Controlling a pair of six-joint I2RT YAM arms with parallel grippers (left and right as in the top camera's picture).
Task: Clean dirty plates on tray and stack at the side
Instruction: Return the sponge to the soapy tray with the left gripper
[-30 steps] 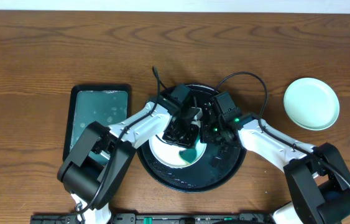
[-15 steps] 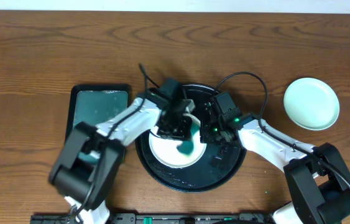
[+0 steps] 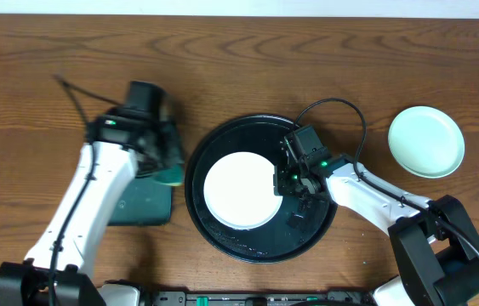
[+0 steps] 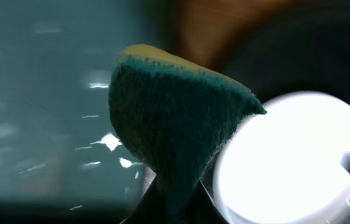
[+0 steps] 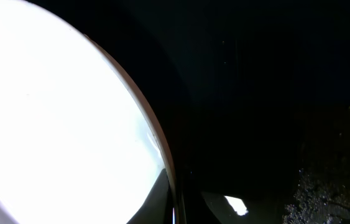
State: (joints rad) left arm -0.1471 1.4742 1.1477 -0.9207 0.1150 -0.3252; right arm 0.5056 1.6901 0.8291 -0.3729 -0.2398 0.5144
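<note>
A white plate (image 3: 237, 191) lies in the round black tray (image 3: 307, 231), its face plain white with no smear. It also shows in the right wrist view (image 5: 50, 124) and the left wrist view (image 4: 293, 155). My right gripper (image 3: 283, 180) (image 5: 175, 208) is shut on the plate's right rim. My left gripper (image 3: 164, 161) (image 4: 175, 208) is shut on a teal sponge with a yellow back (image 3: 172, 175) (image 4: 168, 124), held over the right edge of the green tray (image 3: 141, 204). One pale mint-green plate (image 3: 426, 141) lies on the bare wood at the right. A third plate is not in view.
The green tray (image 4: 38, 93) looks wet and glossy. The right arm's black cable (image 3: 341, 106) loops above the black tray's far right rim. The black tray's floor (image 5: 274, 93) carries water drops at the right.
My left arm swung left off the plate, carrying the sponge to the green tray's edge. The teal sponge is no longer on the white plate. The right arm has not moved.
</note>
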